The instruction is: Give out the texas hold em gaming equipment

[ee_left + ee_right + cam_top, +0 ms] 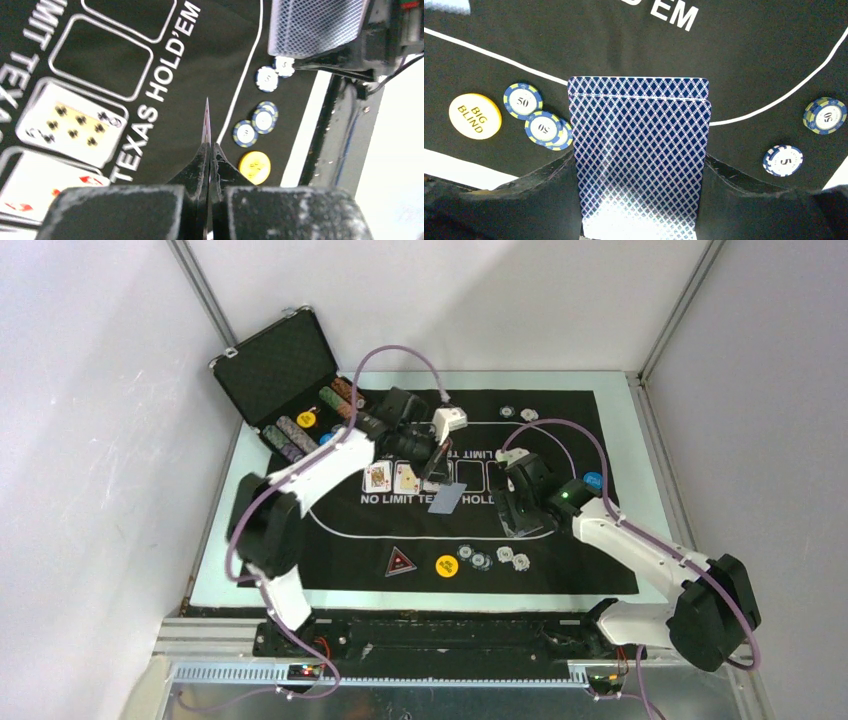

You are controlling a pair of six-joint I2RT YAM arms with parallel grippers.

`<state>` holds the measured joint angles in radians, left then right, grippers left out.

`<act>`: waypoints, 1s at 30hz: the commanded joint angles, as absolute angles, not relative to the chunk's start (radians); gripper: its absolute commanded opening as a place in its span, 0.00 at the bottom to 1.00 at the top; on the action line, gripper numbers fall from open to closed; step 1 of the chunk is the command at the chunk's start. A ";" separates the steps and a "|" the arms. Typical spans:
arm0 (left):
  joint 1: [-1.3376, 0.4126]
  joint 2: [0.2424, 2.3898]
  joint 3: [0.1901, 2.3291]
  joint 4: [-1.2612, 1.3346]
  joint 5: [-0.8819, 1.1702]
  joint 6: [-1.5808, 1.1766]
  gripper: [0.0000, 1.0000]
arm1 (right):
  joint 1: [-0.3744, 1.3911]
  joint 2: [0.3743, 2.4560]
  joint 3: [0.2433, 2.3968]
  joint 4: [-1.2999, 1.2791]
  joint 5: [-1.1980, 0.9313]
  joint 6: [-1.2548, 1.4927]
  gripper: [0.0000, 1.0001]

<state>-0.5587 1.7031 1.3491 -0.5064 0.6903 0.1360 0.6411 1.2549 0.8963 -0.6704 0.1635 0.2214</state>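
Right wrist view: we've got our right gripper [639, 169] clamped on the deck [639, 125], long axis pointing straight away over the mat [749, 60]. Farther out, left gripper [209, 151] pinches one card [206, 122] edge-on, sticking forward.

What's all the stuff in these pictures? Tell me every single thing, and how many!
mat: one, black with white writing, middle of the view
case: one, black, open, far-left corner
face-up cards: three, pale, in the mat's left boxes
single card: one, seen edge-on, pinched in the left hand
deck: one, blue-backed, held in the right hand
poker chips: at least five, blue-and-pale, near edge; two at the far edge; rows more in the case
yellow discs: two, one at the near edge, one in the case
blue disc: one, mat's right side
triangle marker: one, red-black, left of the near yellow disc
left hand: shut on the single card
right hand: closed on the deck
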 commanded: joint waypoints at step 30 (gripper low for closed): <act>-0.519 2.267 1.821 -0.266 0.703 -0.126 0.00 | 0.588 1.215 0.868 -0.618 0.148 0.234 0.00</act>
